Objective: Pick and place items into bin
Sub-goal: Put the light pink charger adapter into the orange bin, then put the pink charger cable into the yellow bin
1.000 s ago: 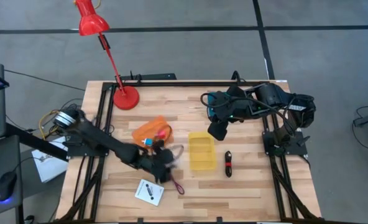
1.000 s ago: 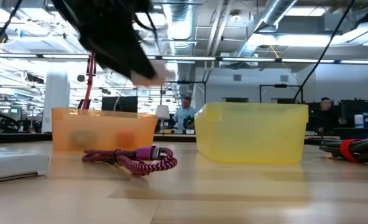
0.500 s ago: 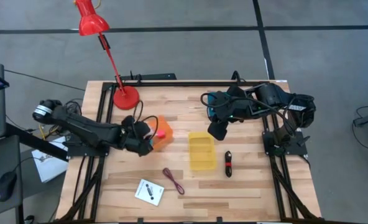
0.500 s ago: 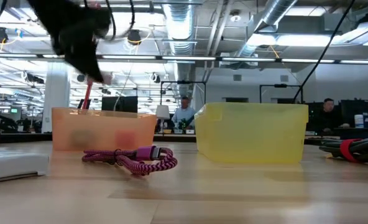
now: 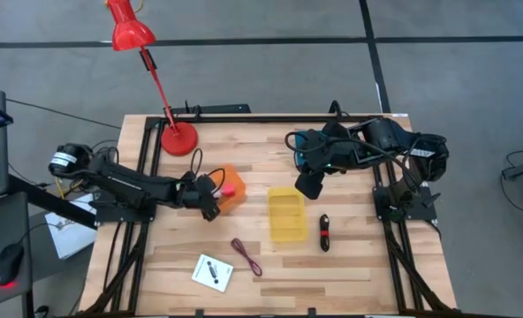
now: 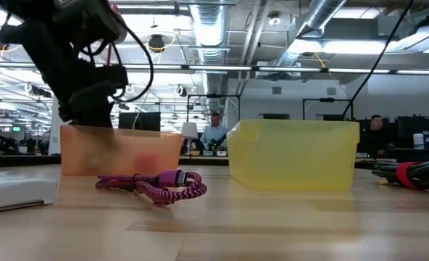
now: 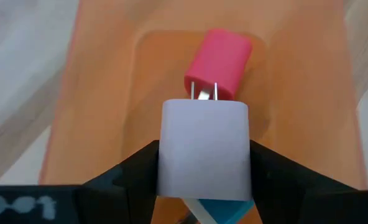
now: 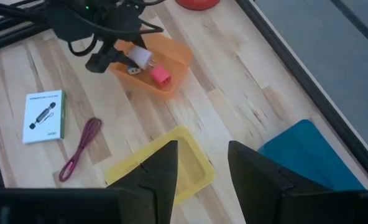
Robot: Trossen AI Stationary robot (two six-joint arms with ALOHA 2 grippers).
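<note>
My left gripper [image 5: 210, 196] is shut on the white cube [image 7: 202, 146], a plug block with two metal prongs, over the left end of the orange bin [image 5: 229, 199]. A pink cube [image 7: 220, 61] lies on the bin's floor just beyond the prongs. The maroon cord [image 5: 246, 256] and the white card with a black mark [image 5: 213, 272] lie flat near the table's near edge. The black-and-red cable bundle [image 5: 324, 232] lies right of the yellow bin [image 5: 288, 214]. My right gripper [image 8: 202, 171] waits open above the table's far right part. My left gripper pinches the white cube by its two opposite side faces [image 7: 165, 155], one dark finger [image 7: 131, 171] on each. The fingers come from the table's left, slanting down. The cube is lifted clear above the bin floor, its prongs [image 7: 202, 93] pointing away from the gripper at the pink cube.
A red desk lamp stands on its round base [image 5: 179, 139] at the table's far left, its arm leaning out over the edge. The yellow bin [image 6: 294, 156] sits mid-table. People and desks show in the room beyond. Bare wood lies along the near edge, right of the card.
My left arm has swung fast from the near middle of the table, by the cord, toward the far left and come over the orange bin. There it has dropped lower. The cord, card, cable bundle and both bins have stayed in place.
</note>
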